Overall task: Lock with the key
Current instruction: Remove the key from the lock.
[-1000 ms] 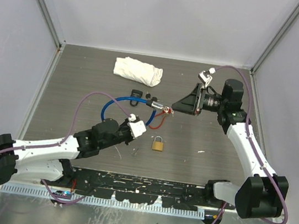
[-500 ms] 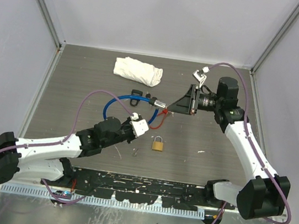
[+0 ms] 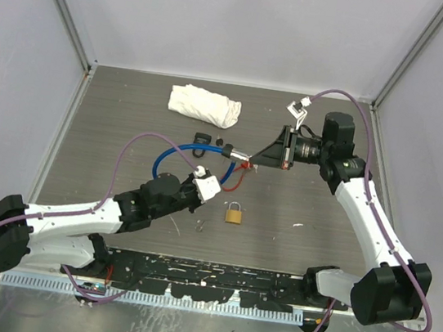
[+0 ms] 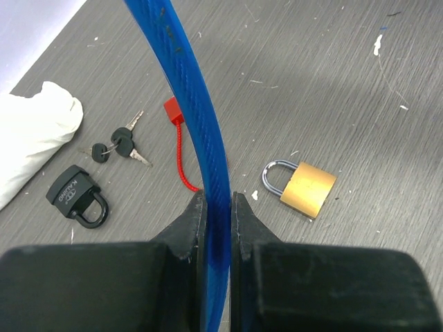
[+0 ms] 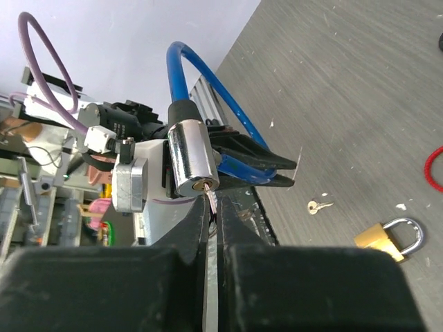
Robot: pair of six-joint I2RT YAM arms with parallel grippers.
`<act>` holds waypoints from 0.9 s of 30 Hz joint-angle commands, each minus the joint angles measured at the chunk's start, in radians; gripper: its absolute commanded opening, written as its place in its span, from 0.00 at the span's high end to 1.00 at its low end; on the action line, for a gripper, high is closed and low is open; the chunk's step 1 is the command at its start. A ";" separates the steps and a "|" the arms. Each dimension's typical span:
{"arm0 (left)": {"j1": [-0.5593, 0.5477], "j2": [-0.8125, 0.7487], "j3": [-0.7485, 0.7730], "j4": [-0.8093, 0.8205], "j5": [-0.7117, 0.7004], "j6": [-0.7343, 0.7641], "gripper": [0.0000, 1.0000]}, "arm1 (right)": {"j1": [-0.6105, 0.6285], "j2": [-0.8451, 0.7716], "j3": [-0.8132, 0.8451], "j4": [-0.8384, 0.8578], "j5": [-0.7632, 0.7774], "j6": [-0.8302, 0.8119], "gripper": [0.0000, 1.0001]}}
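A blue cable lock (image 3: 176,147) loops over the table, and my left gripper (image 3: 203,182) is shut on its cable (image 4: 201,111), both pads pressing the blue sheath. The lock's chrome cylinder (image 5: 190,159) is held up off the table, facing my right gripper (image 5: 213,207). A thin key (image 5: 212,198) sticks out of the cylinder's keyhole, and the right gripper is shut on the key's outer end. In the top view the right gripper (image 3: 248,163) meets the cylinder (image 3: 234,153) at mid-table.
A brass padlock (image 3: 234,214) lies near the front, with a small loose key (image 3: 199,224) to its left. A black padlock (image 4: 75,195), three keys (image 4: 119,145) and a red seal tie (image 4: 176,138) lie behind the cable. A white cloth (image 3: 204,104) sits at the back.
My right gripper closed on the key. The left arm shifted slightly right, still holding the cable.
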 commanded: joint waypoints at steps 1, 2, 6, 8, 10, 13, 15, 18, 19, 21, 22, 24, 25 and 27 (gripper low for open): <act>0.003 -0.001 0.070 0.078 0.028 -0.066 1.00 | 0.019 -0.001 0.117 -0.113 0.029 -0.254 0.99; 0.005 0.001 0.076 0.068 0.040 -0.088 1.00 | 0.031 0.002 0.145 -0.174 0.058 -0.304 0.99; 0.035 0.005 0.102 0.033 0.158 -0.219 1.00 | 0.132 0.007 0.263 -0.406 0.234 -0.675 0.99; 0.063 0.003 0.114 0.019 0.229 -0.282 1.00 | 0.192 -0.002 0.283 -0.452 0.334 -0.796 0.99; 0.093 0.000 0.133 -0.001 0.310 -0.334 1.00 | 0.233 -0.011 0.297 -0.482 0.434 -0.900 0.99; 0.137 -0.009 0.155 -0.028 0.424 -0.403 1.00 | 0.260 -0.016 0.324 -0.522 0.518 -1.036 0.99; 0.168 -0.012 0.163 -0.034 0.501 -0.443 1.00 | 0.265 -0.023 0.332 -0.538 0.578 -1.114 0.99; 0.214 -0.005 0.170 -0.038 0.613 -0.516 1.00 | 0.267 -0.028 0.346 -0.559 0.639 -1.220 0.99; 0.231 0.001 0.170 -0.034 0.659 -0.541 1.00 | 0.266 -0.031 0.350 -0.563 0.651 -1.246 0.99; 0.262 0.020 0.170 -0.025 0.724 -0.590 1.00 | 0.267 -0.037 0.357 -0.574 0.666 -1.284 0.99; 0.274 0.030 0.170 -0.014 0.756 -0.617 1.00 | 0.267 -0.040 0.360 -0.577 0.671 -1.298 0.99; 0.292 0.052 0.173 -0.005 0.794 -0.663 1.00 | 0.268 -0.042 0.364 -0.582 0.672 -1.315 0.99; 0.299 0.063 0.177 -0.006 0.808 -0.681 1.00 | 0.267 -0.044 0.365 -0.583 0.674 -1.322 0.99; 0.315 0.082 0.185 -0.010 0.833 -0.719 1.00 | 0.267 -0.049 0.363 -0.584 0.686 -1.342 0.99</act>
